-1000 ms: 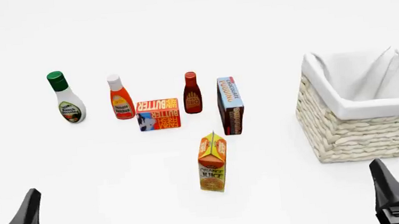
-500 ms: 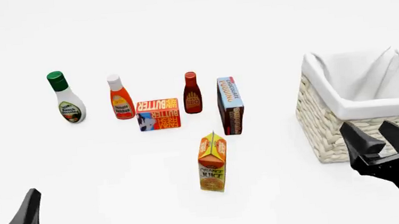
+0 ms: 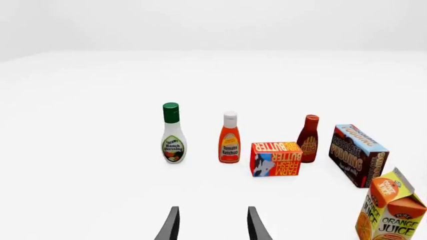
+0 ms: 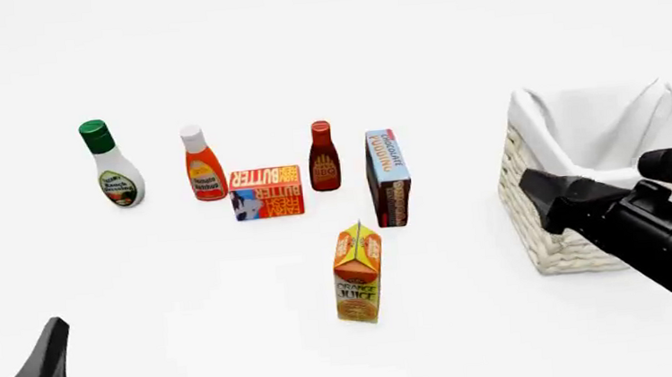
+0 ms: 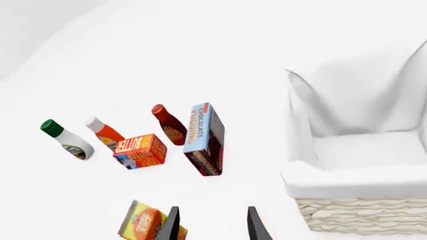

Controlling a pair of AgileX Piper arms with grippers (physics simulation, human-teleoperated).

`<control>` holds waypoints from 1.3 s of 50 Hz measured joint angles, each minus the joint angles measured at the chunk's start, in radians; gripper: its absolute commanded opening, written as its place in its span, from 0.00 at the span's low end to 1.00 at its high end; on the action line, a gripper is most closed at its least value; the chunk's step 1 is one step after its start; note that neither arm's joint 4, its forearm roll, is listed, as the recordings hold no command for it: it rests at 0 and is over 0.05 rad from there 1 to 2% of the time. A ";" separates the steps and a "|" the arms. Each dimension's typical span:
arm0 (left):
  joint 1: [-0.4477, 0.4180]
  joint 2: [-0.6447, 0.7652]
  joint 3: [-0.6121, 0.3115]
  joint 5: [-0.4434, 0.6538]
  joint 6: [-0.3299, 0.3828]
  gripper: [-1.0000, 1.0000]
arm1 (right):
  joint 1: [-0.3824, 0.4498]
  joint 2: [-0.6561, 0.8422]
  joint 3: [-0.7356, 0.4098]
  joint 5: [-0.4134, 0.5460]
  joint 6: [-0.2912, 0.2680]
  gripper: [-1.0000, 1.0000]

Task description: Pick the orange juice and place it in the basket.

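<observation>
**Right arm partly hiding the basket**

We are seeing the right gripper (image 5: 209,223) with fingers spread wide, holding nothing. The orange juice (image 4: 359,273) is standing upright off to the left of its fingertips, cut off in the wrist view. The basket (image 4: 556,234) is sitting beside the arm, partly covered by it. The left gripper (image 3: 211,225) is waiting wide open, well apart.

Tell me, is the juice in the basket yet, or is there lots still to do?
Not yet. Nothing is done: the orange juice stands on the table, untouched, and the basket has none of the groceries in it. In hand: the right gripper is open, up over the table beside the basket. The left gripper is open, holding nothing. Left: grab the juice, lift it, drop it in.
</observation>
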 measured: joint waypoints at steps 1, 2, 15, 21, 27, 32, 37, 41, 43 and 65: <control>0.000 0.000 0.000 0.000 0.000 1.00 | 0.006 0.009 -0.008 0.004 0.008 1.00; 0.000 0.000 0.000 0.000 0.000 1.00 | 0.011 0.018 -0.015 0.008 0.017 1.00; 0.000 0.000 0.000 0.000 0.000 1.00 | 0.070 0.070 -0.071 0.045 0.172 1.00; 0.000 0.000 0.000 0.000 0.000 1.00 | 0.086 0.086 -0.099 0.065 0.224 1.00; 0.000 0.000 0.000 0.000 0.000 1.00 | 0.096 0.112 -0.132 0.086 0.258 1.00; 0.000 0.000 0.000 0.000 0.000 1.00 | 0.105 0.146 -0.162 0.104 0.290 1.00; 0.000 0.000 0.000 0.000 0.000 1.00 | 0.115 0.181 -0.190 0.122 0.316 1.00; 0.000 0.000 0.000 0.000 0.000 1.00 | 0.124 0.208 -0.206 0.136 0.338 1.00; 0.000 0.000 0.000 0.000 0.000 1.00 | 0.129 0.223 -0.213 0.144 0.350 1.00; 0.000 0.000 0.000 0.000 0.000 1.00 | 0.175 0.315 -0.324 0.307 0.464 1.00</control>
